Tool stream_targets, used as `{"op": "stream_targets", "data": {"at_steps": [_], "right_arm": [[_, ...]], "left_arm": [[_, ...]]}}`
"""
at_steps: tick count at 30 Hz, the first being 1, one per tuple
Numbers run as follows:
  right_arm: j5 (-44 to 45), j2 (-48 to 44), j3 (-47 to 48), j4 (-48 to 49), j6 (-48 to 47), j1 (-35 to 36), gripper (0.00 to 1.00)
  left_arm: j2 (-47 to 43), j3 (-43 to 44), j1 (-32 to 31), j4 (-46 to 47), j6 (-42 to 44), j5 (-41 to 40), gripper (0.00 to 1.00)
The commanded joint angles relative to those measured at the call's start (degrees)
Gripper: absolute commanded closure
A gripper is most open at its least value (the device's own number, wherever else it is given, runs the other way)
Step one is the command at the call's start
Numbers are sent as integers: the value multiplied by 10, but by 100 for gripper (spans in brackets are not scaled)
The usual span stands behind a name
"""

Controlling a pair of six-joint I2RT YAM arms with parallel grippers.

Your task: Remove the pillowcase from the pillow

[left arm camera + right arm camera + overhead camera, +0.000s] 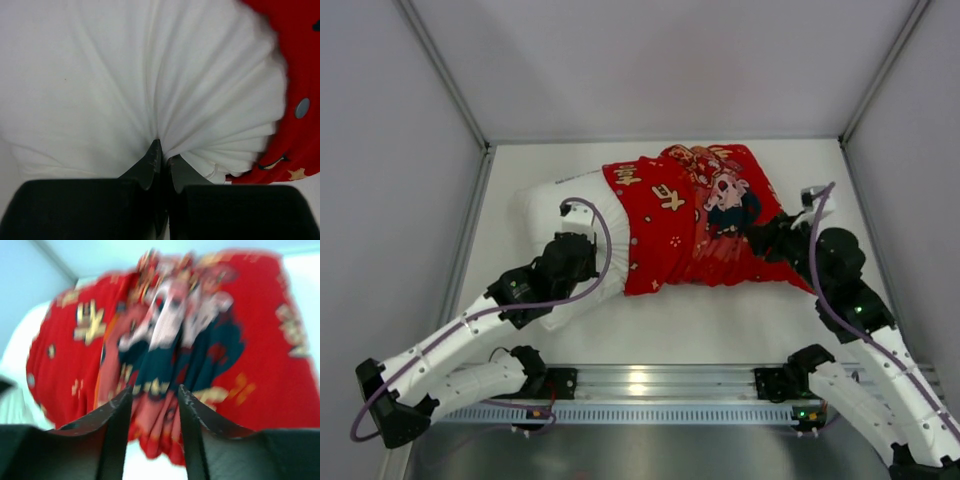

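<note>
Okay so, table (720,330): smooth and white, low friction by the look of it. Likely to let the whole bundle skate to the right on a hard tug.
pillow (545,205): lying across the middle, left end bare, the rest inside the cover. Plump, so probably wedges in the opening and drags along instead of popping out.
pillowcase (670,240): red and printed, wrapped over the right two thirds, open hem around the white bulge, bunched into folds on the right. Could stretch or twist rather than slide off.
left gripper (162,150): clamped tight on a pinch of white pillow fabric just beside the red hem, pleats fanning out from the tips. Thin bite, so prone to slipping free under load, and then no anchor at all.
right gripper (155,392): at the right end of the cover, closing around a thick wad of red cloth, going by a blurry view. Might have pillow inside that wad too, can't tell, meaning both pulled together.
Biggest worry: losing either bite mid-pull.
</note>
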Motion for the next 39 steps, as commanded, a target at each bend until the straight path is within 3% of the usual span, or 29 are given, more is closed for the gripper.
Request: {"op": "stream_targets", "data": {"at_steps": [1, 6, 7, 13, 18, 21, 22, 24, 25, 26, 32, 35, 39], "right_arm": [[14, 6, -47, -30, 3, 71, 63], [103, 41, -77, -26, 10, 189, 62], [120, 49, -80, -22, 14, 199, 58], [171, 108, -97, 9, 28, 215, 31], [204, 190, -74, 51, 21, 214, 27], [183, 225, -68, 100, 23, 214, 37], [167, 230, -70, 113, 30, 214, 52], [165, 242, -71, 129, 36, 214, 71], [172, 243, -70, 129, 39, 214, 89], [183, 241, -73, 128, 41, 214, 98], [293, 165, -51, 40, 33, 179, 100], [331, 127, -30, -20, 25, 115, 100], [318, 98, -23, -45, 4, -33, 100]], "left_arm": [[-1, 75, 8, 39, 29, -57, 100], [10, 105, 8, 39, 49, -53, 100], [10, 110, 8, 39, 51, -54, 100], [7, 113, 8, 38, 56, -49, 100], [6, 113, 8, 38, 58, -46, 100], [10, 113, 8, 38, 58, -46, 100], [12, 114, 8, 39, 57, -47, 100], [14, 118, 8, 42, 54, -47, 100], [17, 121, 8, 45, 55, -48, 100], [17, 124, 8, 45, 55, -49, 100], [24, 171, 8, 45, 71, -84, 100], [15, 196, 9, 41, 89, -120, 100], [3, 226, 9, 34, 121, -163, 100]]}}
